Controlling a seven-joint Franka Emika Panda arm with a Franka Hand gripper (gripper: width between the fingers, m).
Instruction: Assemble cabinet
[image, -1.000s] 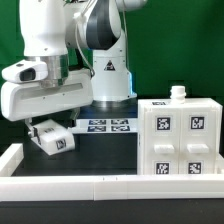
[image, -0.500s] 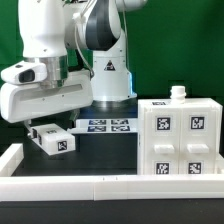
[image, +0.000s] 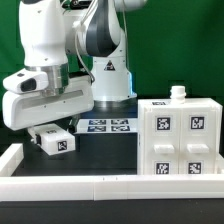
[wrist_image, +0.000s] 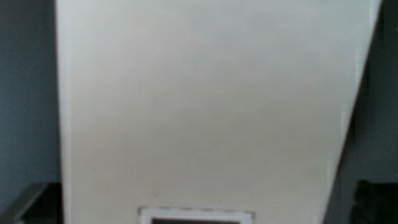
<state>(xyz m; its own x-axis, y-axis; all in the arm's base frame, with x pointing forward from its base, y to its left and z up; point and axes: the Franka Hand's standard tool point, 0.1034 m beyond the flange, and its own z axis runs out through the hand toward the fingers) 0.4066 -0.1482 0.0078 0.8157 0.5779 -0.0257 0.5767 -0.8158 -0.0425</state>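
Jaws are under the big white wrist of the arm (image: 45, 98), and they are open and not pinching anything. Right between them a small white block (image: 55, 142) with a black-and-white tag is lying flat on the dark worktop (image: 100, 155). It is touching the worktop, not hanging from the jaws. In the wrist view a plain white face (wrist_image: 205, 100) is filling most of the picture. It is very close and blurry, and a small dark-edged square (wrist_image: 187, 214) is peeking in at one edge.

Near the block, toward the exterior view's right, the marker board (image: 105, 125) is lying flat in front of the arm's base. Farther to the exterior view's right the cabinet (image: 180, 140) is standing upright on the worktop, well apart from the jaws. I am seeing four tags on its front face, and a small white knob (image: 178, 94) is sticking up from its top. A low white rail (image: 110, 185) is running along the near edge of the worktop and turning up the exterior view's left side. A green wall (image: 185, 50) is standing behind everything.
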